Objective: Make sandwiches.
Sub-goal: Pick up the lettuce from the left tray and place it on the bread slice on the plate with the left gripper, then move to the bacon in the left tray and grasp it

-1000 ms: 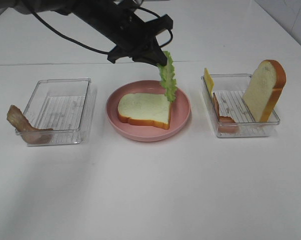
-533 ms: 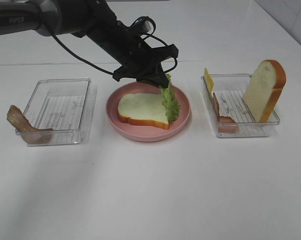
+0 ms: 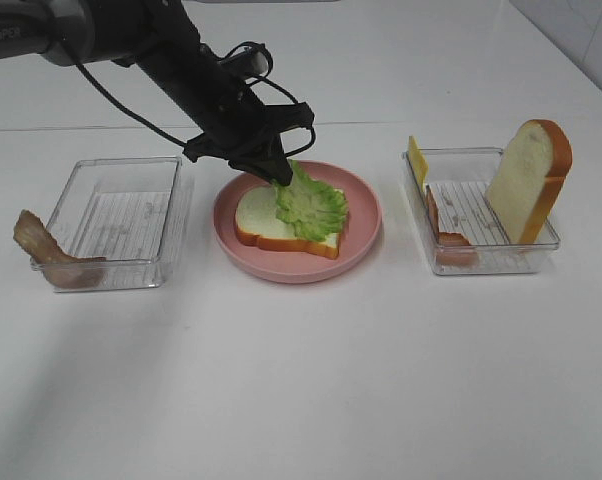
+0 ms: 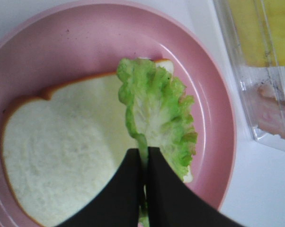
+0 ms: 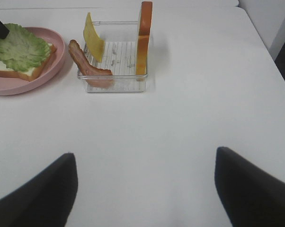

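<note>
While pinching lettuce leaf [image 4: 156, 113] by the stem in left gripper [image 4: 146, 150], draping it over bread slice [image 4: 62, 142] on plate [image 4: 62, 42] — next layer; holding right gripper [image 5: 143, 153] wide, empty.

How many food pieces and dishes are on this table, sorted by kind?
Bread slices: 2 (flat slice, upright slice)
Lettuce leaf: 1
Bacon strips: 2 (left strip, right strip)
Cheese slice: 1
Pink plate: 1
Clear trays: 2 (left tray, right tray)
Total: 9
</note>
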You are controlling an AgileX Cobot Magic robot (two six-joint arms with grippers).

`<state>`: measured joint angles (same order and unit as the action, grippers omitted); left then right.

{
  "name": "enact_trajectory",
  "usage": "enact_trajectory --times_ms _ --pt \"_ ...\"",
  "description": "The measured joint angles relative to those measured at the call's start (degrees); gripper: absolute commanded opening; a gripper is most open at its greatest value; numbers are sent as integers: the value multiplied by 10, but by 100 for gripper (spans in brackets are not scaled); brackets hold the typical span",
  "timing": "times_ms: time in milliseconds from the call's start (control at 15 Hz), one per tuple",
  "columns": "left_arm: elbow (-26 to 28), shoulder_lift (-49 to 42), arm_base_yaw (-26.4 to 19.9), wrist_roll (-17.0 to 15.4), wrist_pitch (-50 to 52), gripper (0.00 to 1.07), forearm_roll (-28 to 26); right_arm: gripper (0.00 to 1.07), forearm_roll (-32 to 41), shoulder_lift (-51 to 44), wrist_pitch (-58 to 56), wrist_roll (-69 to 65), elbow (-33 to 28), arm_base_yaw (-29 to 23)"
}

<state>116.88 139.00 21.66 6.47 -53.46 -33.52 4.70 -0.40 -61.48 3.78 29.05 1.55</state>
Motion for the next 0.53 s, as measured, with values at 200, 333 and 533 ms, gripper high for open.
enact_trajectory --times_ms 200,333,533 --pt "0 0 -1 0 -2 80 12 75 0 0 0 0 0 0" --pt "0 -1 -1 0 -2 86 20 75 0 0 0 0 0 0" --pt "0 -33 -1 -1 -3 86 73 75 0 0 0 0 0 0"
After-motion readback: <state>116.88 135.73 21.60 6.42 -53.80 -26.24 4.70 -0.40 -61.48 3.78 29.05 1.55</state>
